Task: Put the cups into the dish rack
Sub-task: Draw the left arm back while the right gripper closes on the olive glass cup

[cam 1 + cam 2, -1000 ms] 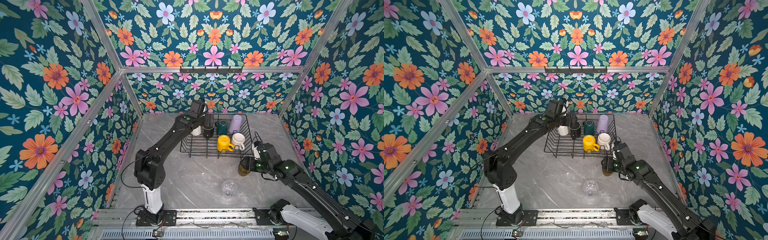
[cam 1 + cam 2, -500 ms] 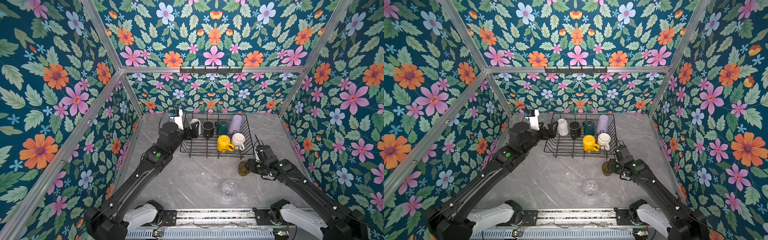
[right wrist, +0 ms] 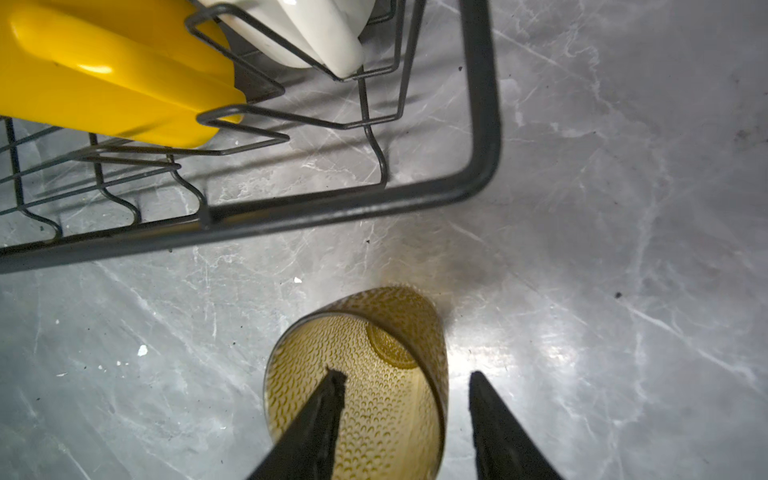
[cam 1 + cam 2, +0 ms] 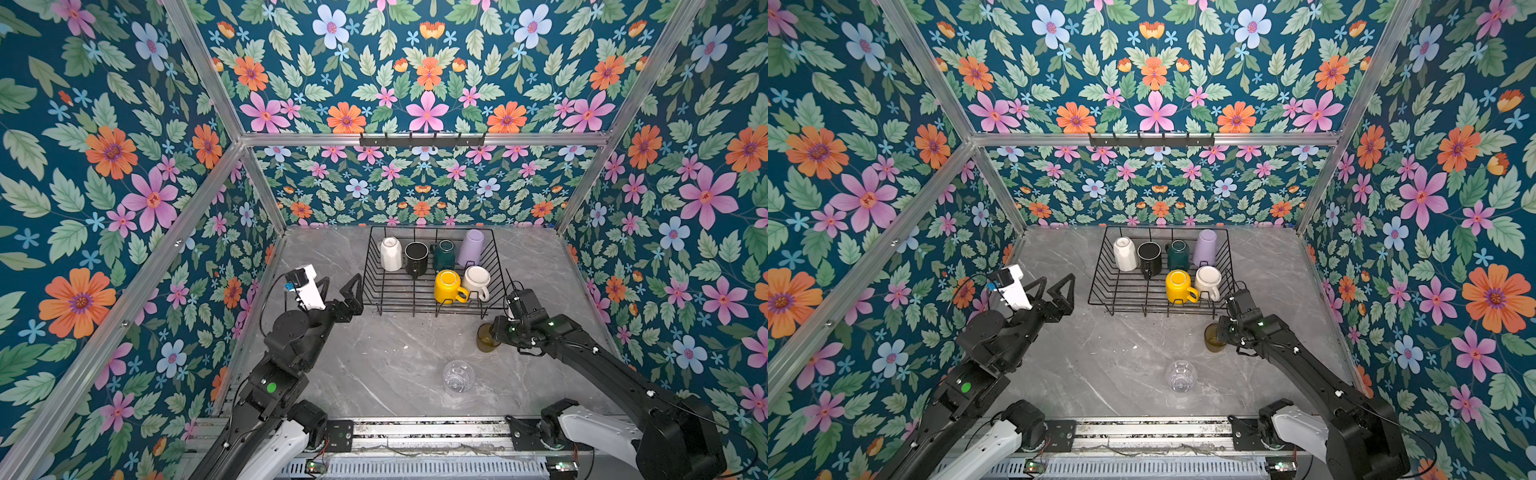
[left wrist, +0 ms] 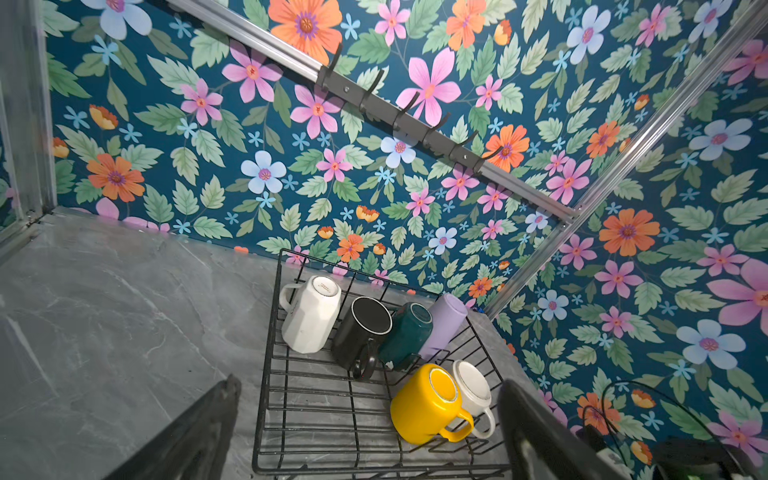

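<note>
Right wrist view: right gripper [image 3: 406,374] straddles the olive tumbler [image 3: 386,407] wall, fingers apart, not pinching; a lopsided squeeze could topple it.

You work inside a booth whose walls [image 4: 424,187] are papered in dark teal, with green leaves and pink, orange and pale blue flowers. Silver aluminium profiles [image 4: 291,139] frame the corners and cross the back wall, where a black hook rail [image 4: 422,140] with a row of hooks is fixed. Your work surface is a grey marble-patterned tabletop [image 4: 395,357] with pale veins; in the right wrist view it throws back a soft glare [image 3: 557,353]. A metal rail [image 4: 428,432] runs along its near edge.
</note>
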Available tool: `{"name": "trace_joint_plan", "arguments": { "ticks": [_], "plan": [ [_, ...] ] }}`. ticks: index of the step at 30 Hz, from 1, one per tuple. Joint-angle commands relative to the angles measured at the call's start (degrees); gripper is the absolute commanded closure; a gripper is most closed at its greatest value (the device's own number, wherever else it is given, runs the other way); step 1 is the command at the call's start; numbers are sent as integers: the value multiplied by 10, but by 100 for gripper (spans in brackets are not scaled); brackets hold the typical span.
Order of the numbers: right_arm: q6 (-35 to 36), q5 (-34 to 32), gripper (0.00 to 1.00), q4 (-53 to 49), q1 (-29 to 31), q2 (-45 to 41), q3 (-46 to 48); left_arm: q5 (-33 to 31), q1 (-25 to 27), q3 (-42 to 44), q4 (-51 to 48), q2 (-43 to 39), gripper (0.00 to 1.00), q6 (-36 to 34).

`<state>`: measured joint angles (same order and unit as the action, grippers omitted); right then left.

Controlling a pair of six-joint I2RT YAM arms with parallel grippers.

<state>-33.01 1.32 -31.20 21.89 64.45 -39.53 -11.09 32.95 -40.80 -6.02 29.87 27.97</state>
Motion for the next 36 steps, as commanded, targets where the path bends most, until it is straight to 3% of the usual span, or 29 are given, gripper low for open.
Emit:
{"name": "trace_joint_plan", "arguments": {
  "ticks": [1,8,19,23,36],
  "plan": [
    [0,-10,57,24,0,12,4,-25,-1,5,-16,-21,1,0],
    [9,-10,71,38,-1,24,11,-32,-1,-5,-41,-31,0,-3],
    [32,-12,86,45,0,32,14,-34,-1,10,-16,-22,0,9],
    [41,-11,99,43,-1,32,14,-25,-1,4,-15,-10,0,12],
    [77,15,100,-34,-1,-93,-22,30,-1,30,44,4,0,17]
  ]
}}
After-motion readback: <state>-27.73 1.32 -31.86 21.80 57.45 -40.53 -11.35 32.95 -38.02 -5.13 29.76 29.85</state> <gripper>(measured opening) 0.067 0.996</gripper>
